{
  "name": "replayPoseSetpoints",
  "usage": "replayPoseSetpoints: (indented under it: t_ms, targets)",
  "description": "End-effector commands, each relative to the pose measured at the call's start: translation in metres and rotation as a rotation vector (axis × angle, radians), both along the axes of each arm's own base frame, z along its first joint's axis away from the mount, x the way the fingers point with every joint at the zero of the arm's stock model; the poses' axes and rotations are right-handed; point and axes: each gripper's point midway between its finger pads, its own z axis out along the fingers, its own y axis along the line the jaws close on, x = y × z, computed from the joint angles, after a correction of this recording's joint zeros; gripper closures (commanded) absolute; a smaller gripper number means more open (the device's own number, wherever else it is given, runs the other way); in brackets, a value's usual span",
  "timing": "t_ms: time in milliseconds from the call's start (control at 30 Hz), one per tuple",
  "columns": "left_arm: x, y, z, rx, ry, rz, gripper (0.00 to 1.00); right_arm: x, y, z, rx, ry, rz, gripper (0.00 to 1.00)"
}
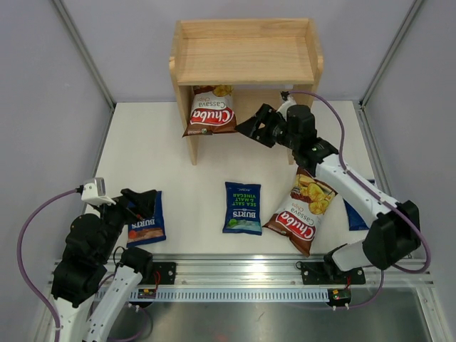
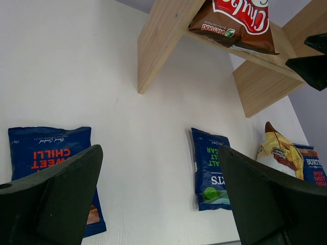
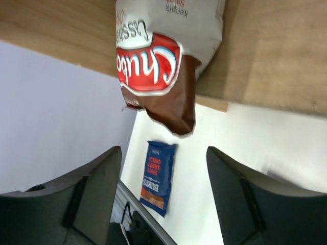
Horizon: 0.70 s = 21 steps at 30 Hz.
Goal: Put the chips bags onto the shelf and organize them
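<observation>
Right gripper (image 1: 251, 128) apart beside Chuba bag (image 1: 211, 112) overhanging shelf (image 1: 184, 100) edge; left gripper (image 1: 142, 201) wide apart above Burts bag (image 1: 147, 228)

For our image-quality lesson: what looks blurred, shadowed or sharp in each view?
Top external: evenly lit, sharp, with shade under the shelf top. Left wrist: left gripper looms dark and soft-edged. Right wrist: Chuba Cassava Chips bag lettering slightly soft, right gripper blurred.
</observation>
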Motion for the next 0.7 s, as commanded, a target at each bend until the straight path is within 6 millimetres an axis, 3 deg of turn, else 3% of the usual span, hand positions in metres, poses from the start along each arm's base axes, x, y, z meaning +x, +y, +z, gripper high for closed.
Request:
replayPoseSetpoints:
  t_ms: [0, 33, 100, 267, 333, 400, 433, 600, 667]
  targets:
    - [0.006, -0.007, 0.006, 0.006, -0.024, -0.032, 0.01, -0.025, -0.027, 0.015, -0.060, -0.079, -0.027, 0.24]
    - [0.006, -0.007, 0.005, 0.008, -0.019, -0.032, 0.01, -0.028, -0.035, 0.005, -0.110, -0.084, -0.043, 0.22]
    - [0.007, -0.008, 0.004, 0.010, -0.014, -0.037, 0.01, -0.045, -0.052, 0.005, -0.162, -0.090, -0.068, 0.18]
    - [0.007, -0.009, 0.004, 0.011, -0.014, -0.045, 0.01, -0.067, -0.114, -0.026, -0.368, -0.031, -0.211, 0.12]
    - [0.007, -0.010, 0.004, 0.012, -0.014, -0.048, 0.01, -0.073, -0.128, -0.043, -0.402, 0.021, -0.231, 0.06]
    - [0.007, -0.011, 0.004, 0.011, -0.012, -0.054, 0.01, -0.075, -0.157, -0.061, -0.435, 0.073, -0.325, 0.01]
    - [0.007, -0.011, 0.004, 0.010, -0.013, -0.056, 0.01, -0.078, -0.167, -0.061, -0.433, 0.070, -0.360, 0.01]
    - [0.005, -0.013, 0.006, 0.010, -0.024, -0.073, 0.01, -0.083, -0.229, -0.098, -0.521, 0.195, -0.565, 0.01]
    - [0.004, -0.014, 0.006, 0.010, -0.025, -0.080, 0.01, -0.084, -0.244, -0.107, -0.534, 0.223, -0.627, 0.01]
